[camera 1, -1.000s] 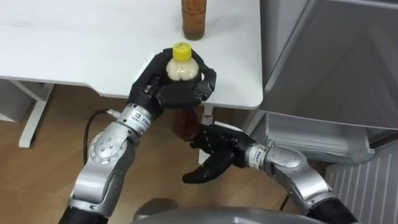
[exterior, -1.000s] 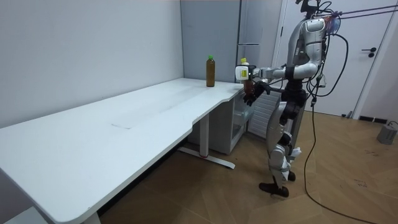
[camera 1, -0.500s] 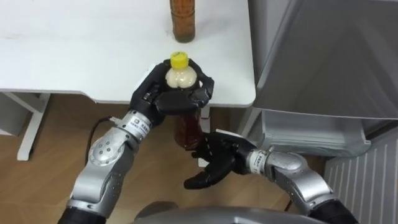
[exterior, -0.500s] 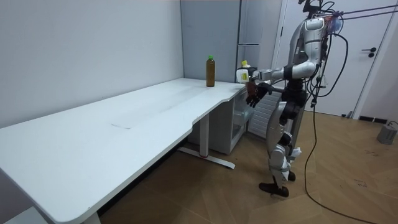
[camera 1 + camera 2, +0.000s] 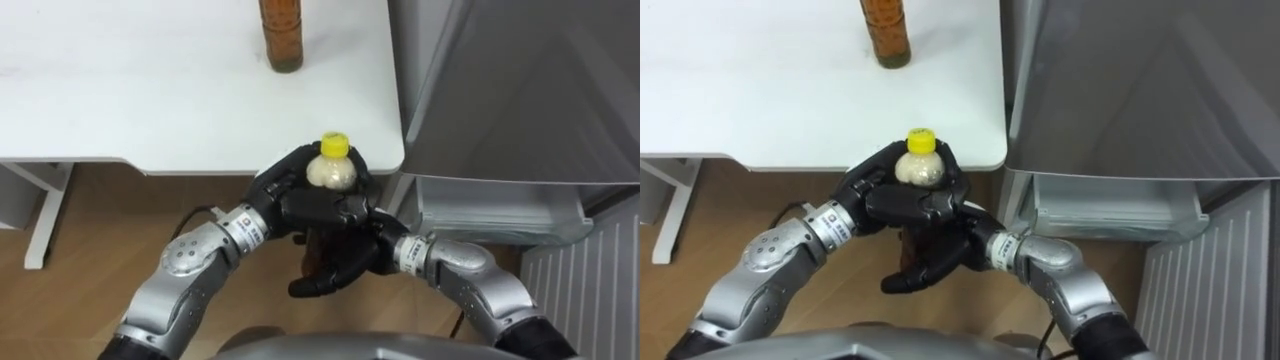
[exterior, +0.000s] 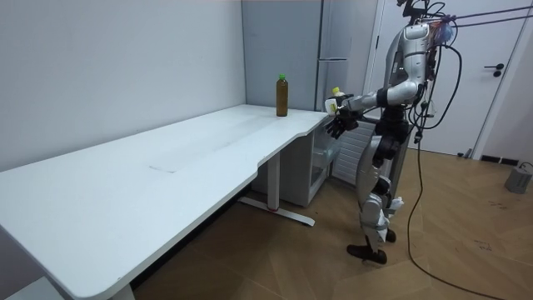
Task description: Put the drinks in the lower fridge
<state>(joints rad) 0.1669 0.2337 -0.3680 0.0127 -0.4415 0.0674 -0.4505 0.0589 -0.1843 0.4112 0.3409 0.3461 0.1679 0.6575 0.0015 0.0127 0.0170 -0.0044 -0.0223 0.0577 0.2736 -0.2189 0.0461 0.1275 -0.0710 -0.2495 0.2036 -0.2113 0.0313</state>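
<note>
My left hand is shut on a bottle of brown drink with a yellow cap, held upright in front of the table's corner, close to the fridge. Its lower half is hidden by both hands. My right hand is open just under it, palm against the bottle's base, fingers stretched to the left. A second bottle, brown with a green cap, stands on the white table near its far right edge. In the room view I stand at the table's end, both hands forward.
The grey fridge rises right of the table, its door face close to my hands. Below it a lower compartment shows a pale shelf edge. Wooden floor lies under the table, with a white table leg at the left.
My left hand has carried the yellow-capped bottle right and down, off the table's corner toward the fridge. The right hand has risen to meet the bottle's base. The view has shifted too.
</note>
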